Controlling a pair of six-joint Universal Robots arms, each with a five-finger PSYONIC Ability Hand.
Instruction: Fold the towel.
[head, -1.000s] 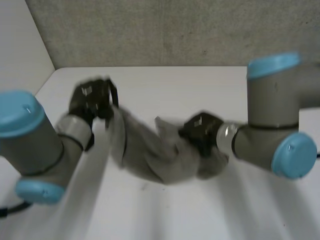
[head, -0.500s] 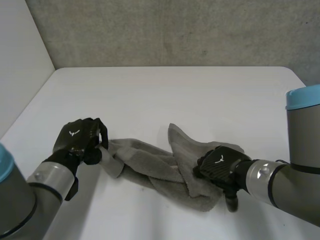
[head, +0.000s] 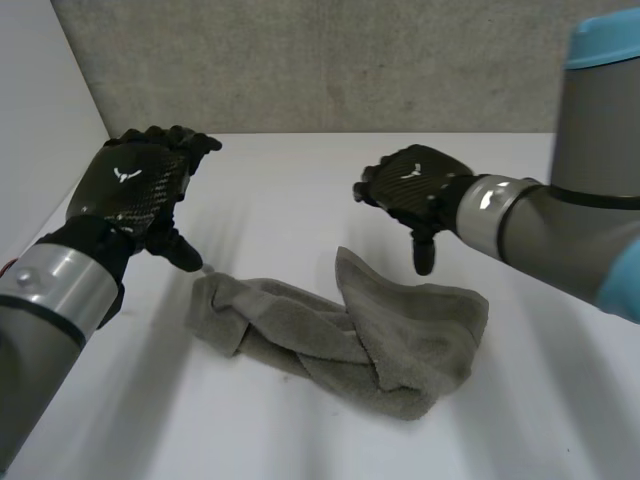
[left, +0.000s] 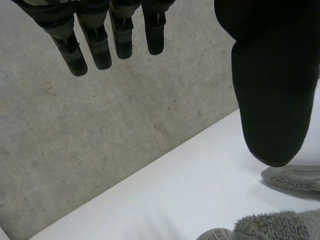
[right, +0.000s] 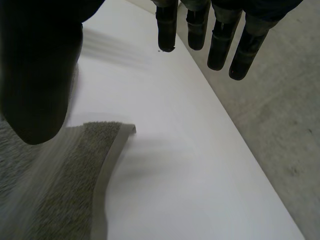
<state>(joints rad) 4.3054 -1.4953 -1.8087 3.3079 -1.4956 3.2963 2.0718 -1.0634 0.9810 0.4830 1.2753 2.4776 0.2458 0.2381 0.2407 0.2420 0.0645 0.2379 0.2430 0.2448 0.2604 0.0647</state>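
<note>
A grey towel (head: 340, 335) lies crumpled in a loose heap on the white table (head: 300, 180), with one corner sticking up near its middle. My left hand (head: 135, 190) hovers above the towel's left end, fingers straight and spread, holding nothing. My right hand (head: 415, 190) hangs above the towel's right part, also open and clear of the cloth. In the left wrist view my fingers (left: 95, 40) point at the wall and towel folds (left: 280, 222) lie below the thumb. In the right wrist view a hemmed towel corner (right: 107, 145) lies under the thumb.
A grey textured wall (head: 330, 60) runs along the table's far edge, and a pale side wall (head: 35, 110) stands at the left. Bare white table surrounds the towel on all sides.
Both hands have let go of the towel, opened and risen off the table. The towel has dropped and now lies still in a heap.
</note>
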